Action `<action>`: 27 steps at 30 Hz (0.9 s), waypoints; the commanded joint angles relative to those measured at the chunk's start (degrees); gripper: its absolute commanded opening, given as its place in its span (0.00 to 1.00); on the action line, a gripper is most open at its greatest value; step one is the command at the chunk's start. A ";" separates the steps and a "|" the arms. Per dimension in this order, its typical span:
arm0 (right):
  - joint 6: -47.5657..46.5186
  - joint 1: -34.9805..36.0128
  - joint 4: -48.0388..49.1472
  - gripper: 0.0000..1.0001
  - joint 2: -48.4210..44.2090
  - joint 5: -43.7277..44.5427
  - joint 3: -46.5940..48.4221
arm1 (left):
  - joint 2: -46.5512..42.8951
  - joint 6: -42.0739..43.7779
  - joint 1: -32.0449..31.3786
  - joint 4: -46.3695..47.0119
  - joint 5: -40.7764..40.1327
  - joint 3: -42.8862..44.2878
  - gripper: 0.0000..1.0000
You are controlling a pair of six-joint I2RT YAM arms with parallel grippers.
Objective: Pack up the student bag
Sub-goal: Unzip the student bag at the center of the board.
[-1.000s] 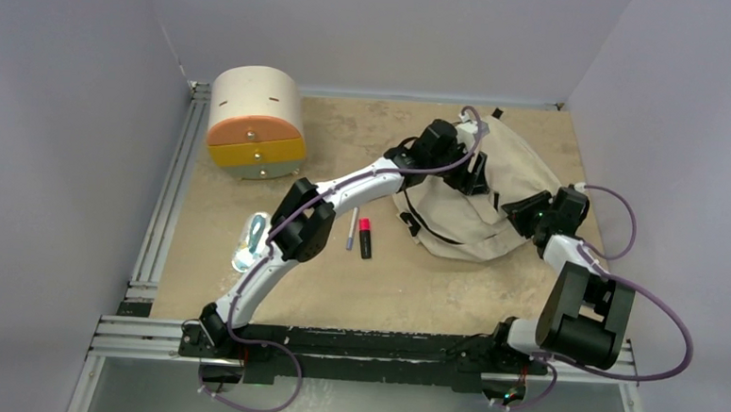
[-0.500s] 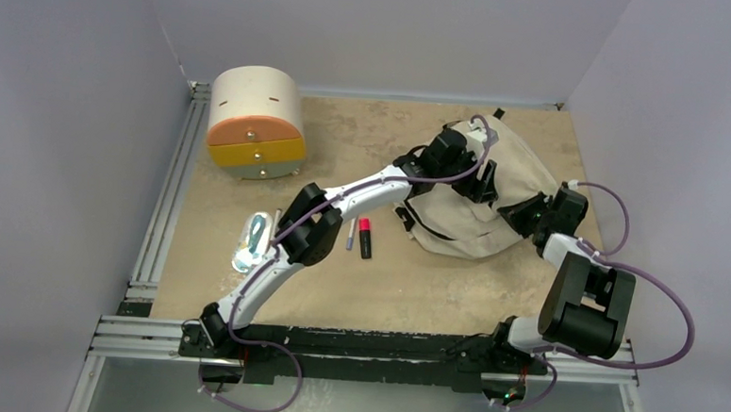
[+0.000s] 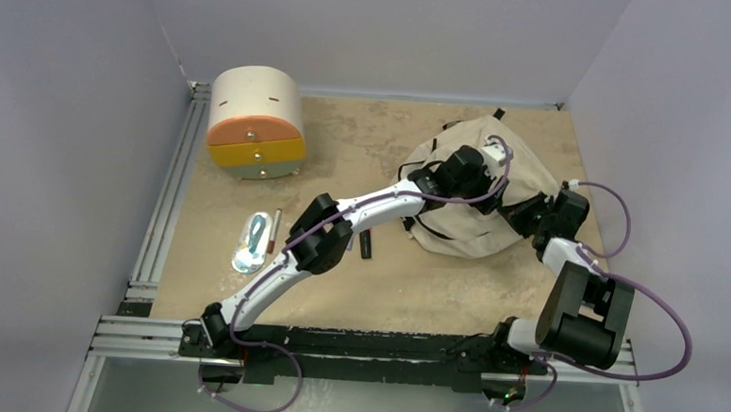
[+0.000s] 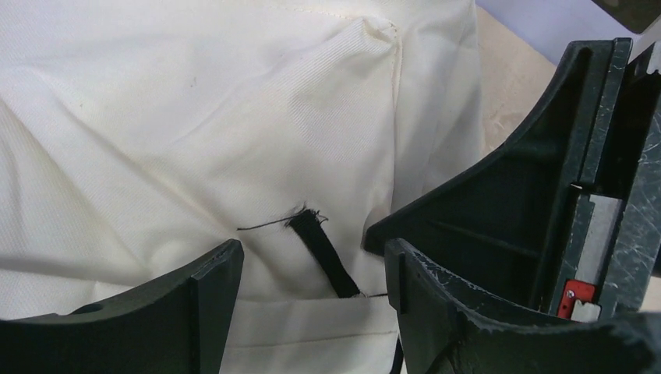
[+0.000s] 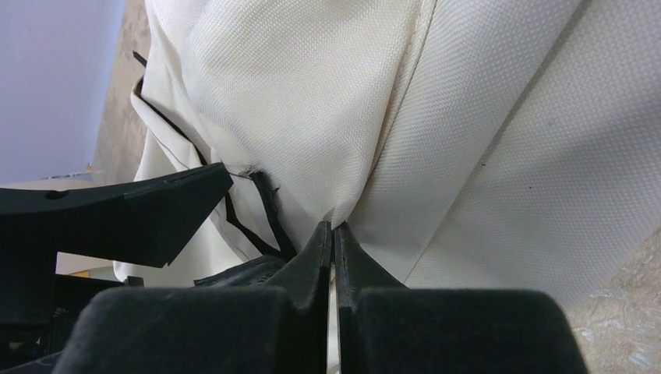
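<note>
The student bag point(image 3: 534, 168), cream fabric with black zipper lines and straps, lies crumpled at the back right of the table. My left gripper point(image 3: 488, 186) hovers over its middle. In the left wrist view the left gripper point(image 4: 312, 261) is open, its jaws standing either side of a frayed black strap end point(image 4: 321, 253) on the cream fabric point(image 4: 171, 140), touching nothing. My right gripper point(image 3: 524, 212) is at the bag's right edge. In the right wrist view the right gripper point(image 5: 334, 227) is shut on a pinched fold of bag fabric point(image 5: 468, 117).
A cream drawer box point(image 3: 255, 129) with orange and yellow fronts stands at the back left. A silvery packet point(image 3: 249, 244) and a brown pen point(image 3: 276, 228) lie left of centre. A black marker point(image 3: 367, 247) shows partly under my left arm.
My left arm has moved slightly to the right, still over the bag. The bag has kept about the same shape. The right gripper has closed on the fabric.
</note>
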 commanded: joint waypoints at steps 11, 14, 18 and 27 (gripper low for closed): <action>-0.80 0.29 1.23 0.00 -3.50 -5.55 -1.31 | 3.52 11.06 -2.62 0.24 -10.85 4.83 0.53; -0.89 0.34 1.15 0.00 -3.67 -5.77 -1.45 | 4.39 12.44 -2.89 0.19 -12.07 5.39 0.52; -1.02 0.34 1.23 0.00 -3.80 -5.65 -1.60 | 4.51 13.16 -2.98 0.05 -13.00 5.23 0.32; -1.43 0.33 1.57 0.00 -3.37 -4.60 -1.86 | 2.33 12.96 -2.98 0.47 -15.54 3.13 0.00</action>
